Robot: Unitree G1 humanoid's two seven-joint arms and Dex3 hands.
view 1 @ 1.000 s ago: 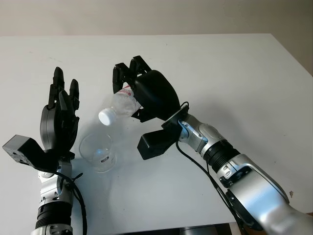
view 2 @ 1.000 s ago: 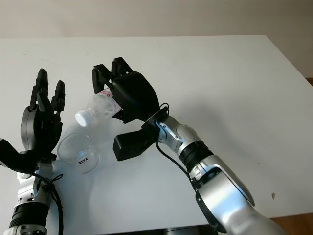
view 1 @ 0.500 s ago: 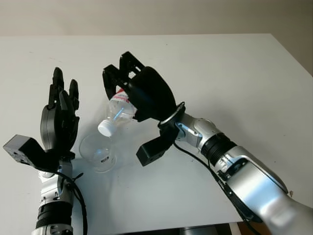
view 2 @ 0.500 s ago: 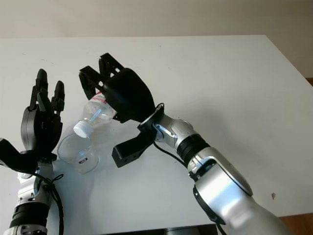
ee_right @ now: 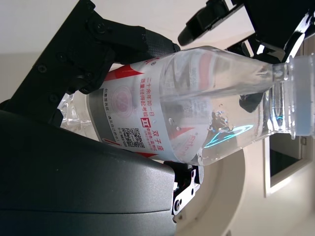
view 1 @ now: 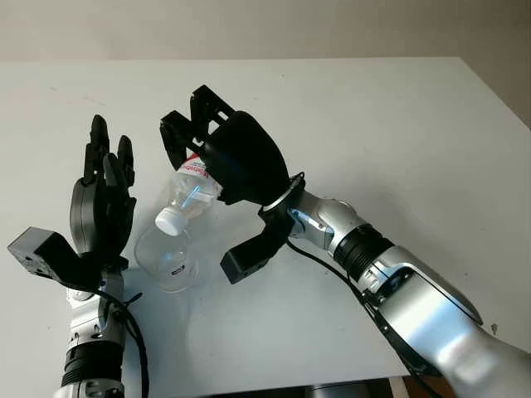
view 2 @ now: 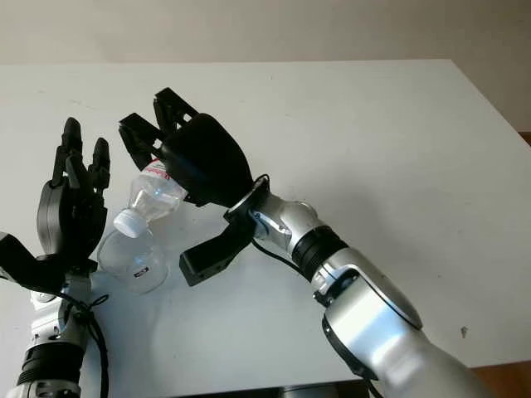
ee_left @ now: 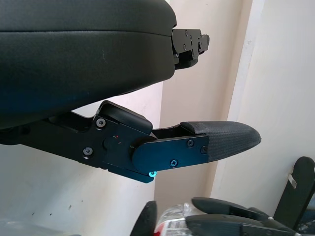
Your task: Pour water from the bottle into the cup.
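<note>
The right hand (view 1: 220,153) grips the bottle (view 1: 189,195) left of centre, tilted cap-down over the cup (view 1: 166,259) on the bench (view 1: 398,133). The left hand (view 1: 101,203) is open, lower left, beside the cup.

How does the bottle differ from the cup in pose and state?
The bottle is tilted, neck down, held above the table in the right hand; the cup stands upright on the table, unheld. The bottle has a white cap and red label; the cup is open-topped. Both are clear.
</note>
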